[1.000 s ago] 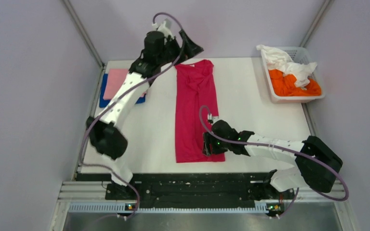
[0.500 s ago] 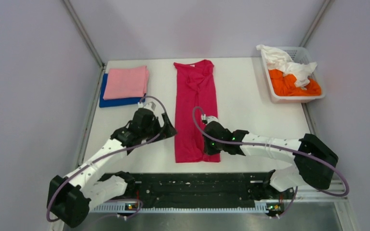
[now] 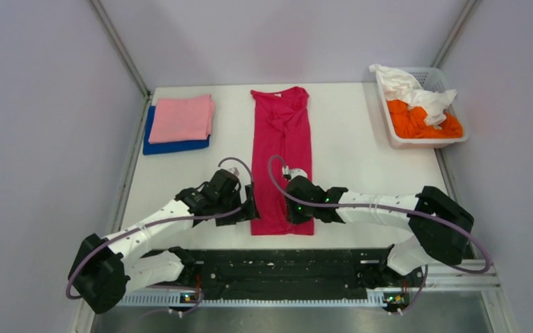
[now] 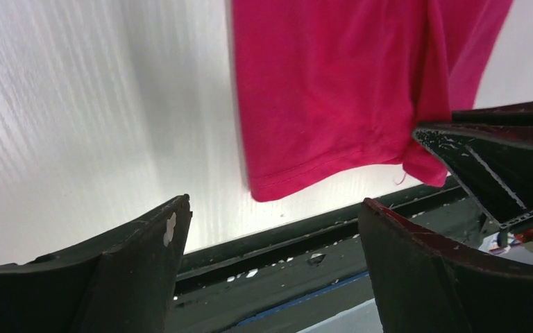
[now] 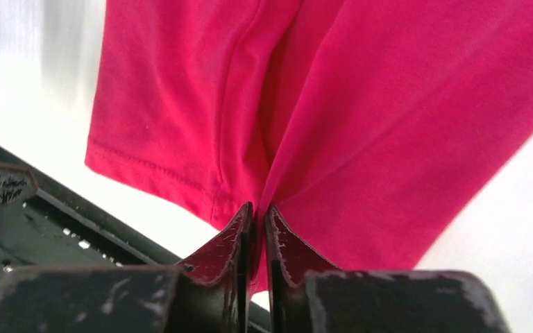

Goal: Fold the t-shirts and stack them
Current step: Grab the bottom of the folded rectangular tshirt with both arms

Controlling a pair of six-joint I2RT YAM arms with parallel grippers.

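The magenta-red t-shirt (image 3: 281,149) lies as a long narrow strip down the middle of the table. My right gripper (image 3: 297,214) is shut on its near hem; the cloth (image 5: 361,104) runs up from between the pinched fingers (image 5: 239,225). My left gripper (image 3: 249,209) is open and empty just left of the hem's near-left corner (image 4: 277,182). The folded light pink t-shirt (image 3: 182,118) rests on the folded royal blue t-shirt (image 3: 173,146) at the far left. The orange t-shirt (image 3: 422,121) and white t-shirt (image 3: 409,89) lie crumpled in the basket.
A white slotted basket (image 3: 397,141) stands at the far right of the table. A black rail (image 3: 277,263) runs along the near table edge, close below both grippers. Grey walls enclose the table on three sides.
My left arm swung from the far end of the red shirt down to its near-left hem corner. My right gripper closed on the near hem.
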